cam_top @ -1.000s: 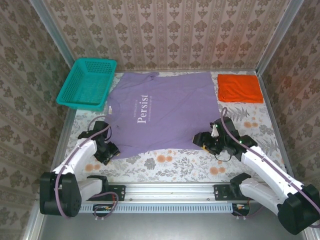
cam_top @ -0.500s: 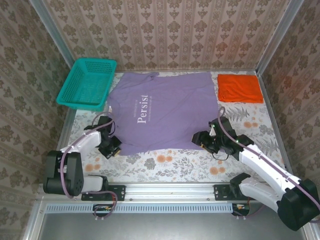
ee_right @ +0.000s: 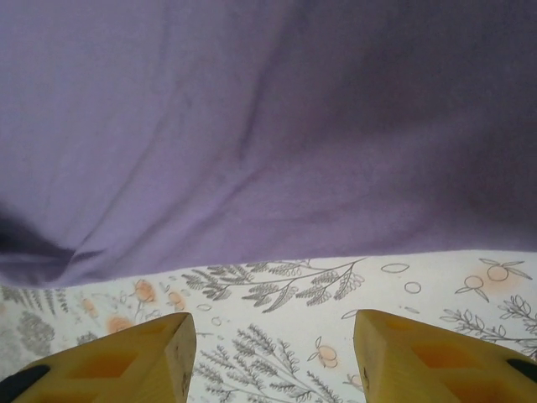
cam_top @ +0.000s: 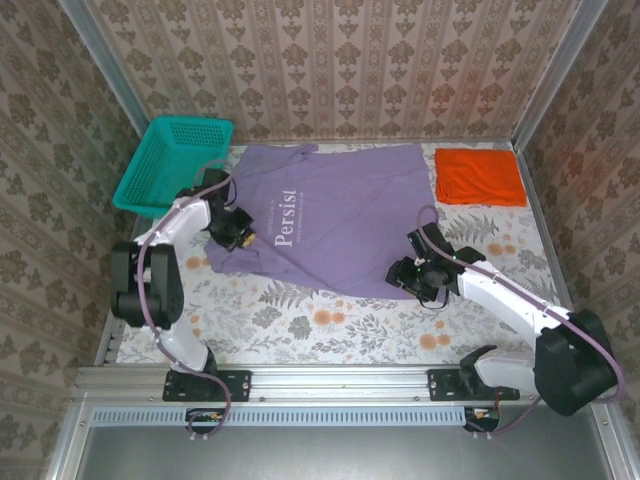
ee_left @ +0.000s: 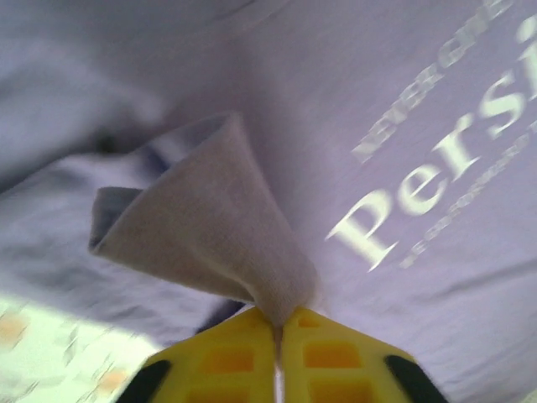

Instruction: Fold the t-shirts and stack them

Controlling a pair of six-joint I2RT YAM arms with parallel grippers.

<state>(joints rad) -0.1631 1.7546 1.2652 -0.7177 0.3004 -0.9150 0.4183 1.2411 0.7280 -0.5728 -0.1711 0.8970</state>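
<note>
**While our left gripper (ee_left: 277,323) is pinching the lavender t-shirt (cam_top: 340,210), our right gripper (ee_right: 273,327) is gaping empty**

Because its yellow fingers (ee_left: 226,361) are pressing together with barely a slit between them, we are holding a peaked fold of the lavender cloth, its paler inner face turned toward the wrist camera. Seen from above, we are holding that pinch over the shirt's left part, just beside the white "Persist" lettering (cam_top: 286,217) and near the teal mesh basket (cam_top: 175,165). Our right jaws are standing partly spread with nothing between them. They are hovering over the floral table cover (ee_right: 277,294), just short of the shirt's near hem, by its near right corner. The lavender t-shirt is lying spread across the middle of the table, chest side up, with its near left edge slanting inward. The orange t-shirt (cam_top: 479,177) is sitting as a folded rectangle at the far right corner, apart from the lavender one.
</note>
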